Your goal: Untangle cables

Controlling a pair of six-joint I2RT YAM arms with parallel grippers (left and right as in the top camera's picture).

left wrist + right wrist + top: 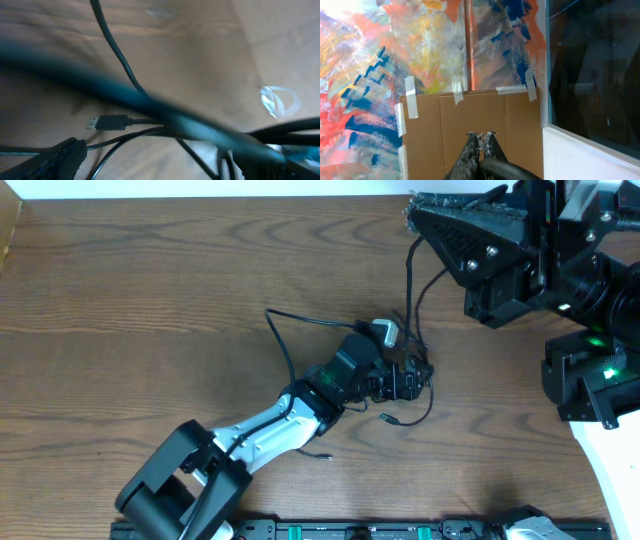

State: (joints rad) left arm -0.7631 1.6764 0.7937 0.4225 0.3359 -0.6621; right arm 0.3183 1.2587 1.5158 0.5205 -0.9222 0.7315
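Note:
The cables (410, 365) lie in a small black tangle at mid-table. One cord loops off to the left (283, 330), and small plug tips (386, 417) rest toward the front. My left gripper (415, 375) is down over the tangle, jaws wide apart. In the left wrist view blurred black cords (165, 117) cross between its fingers (60, 160), with a USB plug (112, 121) and a whitish loop (279, 100) on the wood. My right gripper (412, 212) is raised at the back right, shut on a black cable (407, 275) that hangs to the tangle. Its fingertips (481, 136) are pressed together.
A taped cardboard panel (470, 115) and a painted wall face the right wrist camera. The right arm's base (595, 380) stands at the table's front edge, toward the right. A black rail (360, 530) runs along the front edge.

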